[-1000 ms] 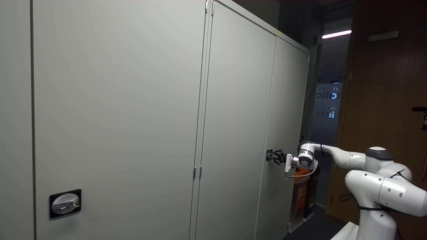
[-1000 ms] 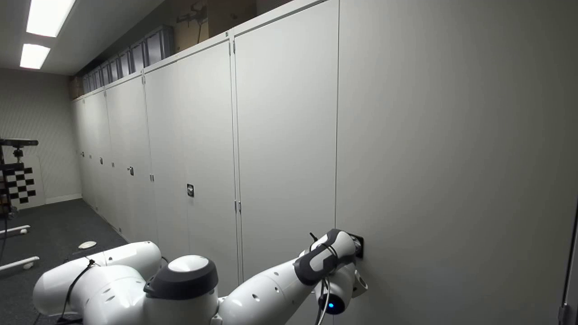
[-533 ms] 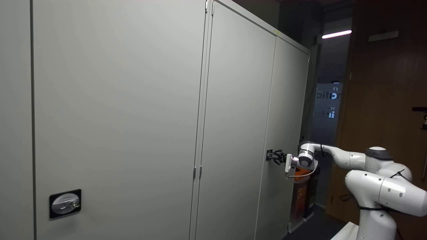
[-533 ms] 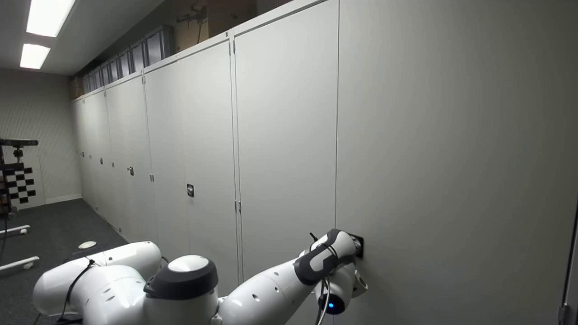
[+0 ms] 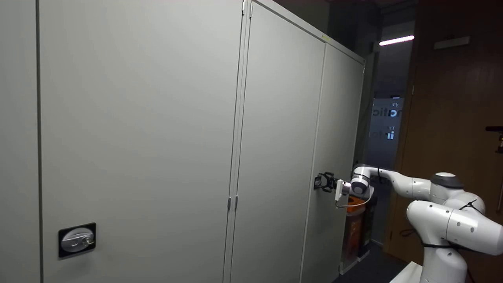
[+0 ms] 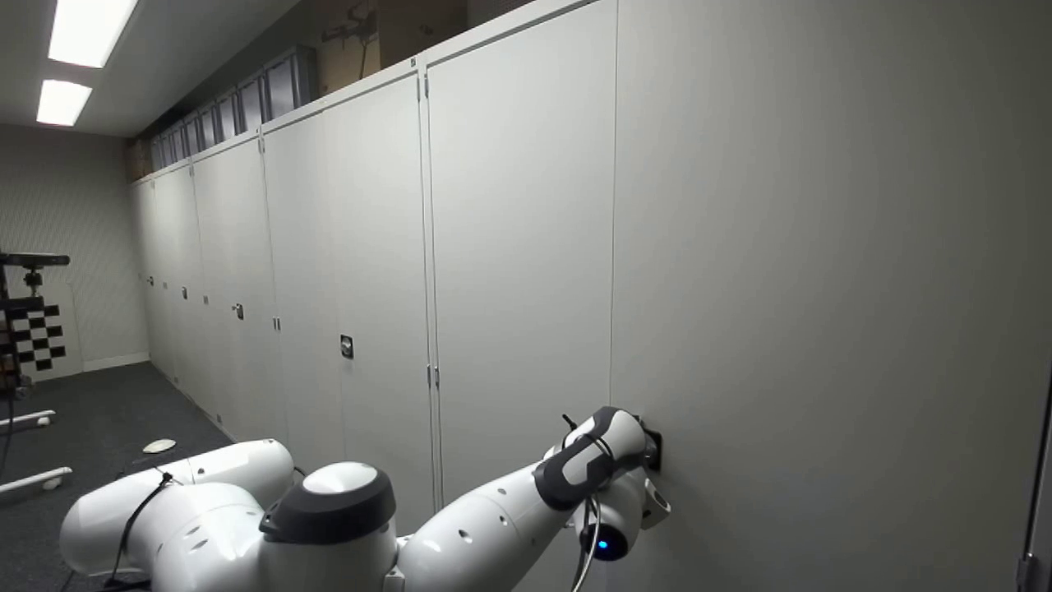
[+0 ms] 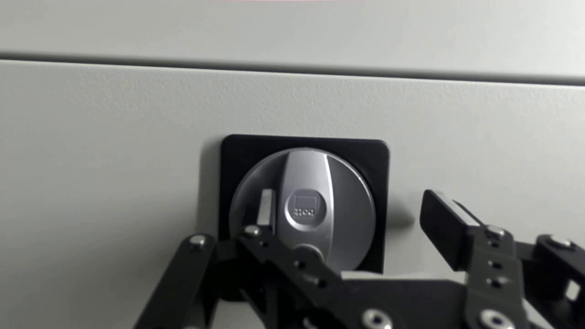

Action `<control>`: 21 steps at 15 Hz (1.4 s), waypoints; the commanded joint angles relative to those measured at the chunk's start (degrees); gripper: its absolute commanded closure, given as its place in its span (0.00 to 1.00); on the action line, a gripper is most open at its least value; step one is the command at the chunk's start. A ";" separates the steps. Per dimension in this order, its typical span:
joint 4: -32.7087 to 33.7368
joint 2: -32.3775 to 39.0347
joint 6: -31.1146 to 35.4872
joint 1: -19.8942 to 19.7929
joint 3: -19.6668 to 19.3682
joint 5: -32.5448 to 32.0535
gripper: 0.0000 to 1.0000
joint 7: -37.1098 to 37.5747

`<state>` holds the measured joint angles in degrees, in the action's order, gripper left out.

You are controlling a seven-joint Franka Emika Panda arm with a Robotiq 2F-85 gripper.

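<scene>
Ahead of my spread gripper (image 7: pixel 351 212), a silver knob (image 7: pixel 305 205) looks rigid, perhaps slippery; its raised ridge (image 7: pixel 308 171) seems graspable.

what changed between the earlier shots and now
The gripper has opened: its fingers are spread wider by the cabinet knob. The arm's wrist has risen slightly. Whether the fingers gripped the knob earlier is too small to tell. The arm's base and orange-topped bin stayed put.

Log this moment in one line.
hand: open | position: at cabinet knob, grip bar between fingers in wrist view | contact: unclear | door: closed
</scene>
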<state>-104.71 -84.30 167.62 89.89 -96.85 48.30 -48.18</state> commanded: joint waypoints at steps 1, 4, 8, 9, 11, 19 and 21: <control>-1.99 0.00 3.25 -0.68 3.11 1.75 0.00 -2.63; -4.35 0.72 9.28 -0.89 3.95 1.38 0.00 -1.51; -8.82 1.31 17.64 -2.07 6.02 1.22 0.00 -1.21; -10.07 1.20 18.98 -2.52 6.51 1.04 0.00 -1.20; -13.05 0.69 22.18 -3.56 7.81 0.37 0.00 -1.78; -21.96 2.69 30.95 -7.80 10.12 -1.66 0.00 -1.85; -22.69 4.33 30.66 -9.04 9.51 -3.63 0.00 -1.48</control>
<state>-124.65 -83.69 198.27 83.84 -87.24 46.73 -50.57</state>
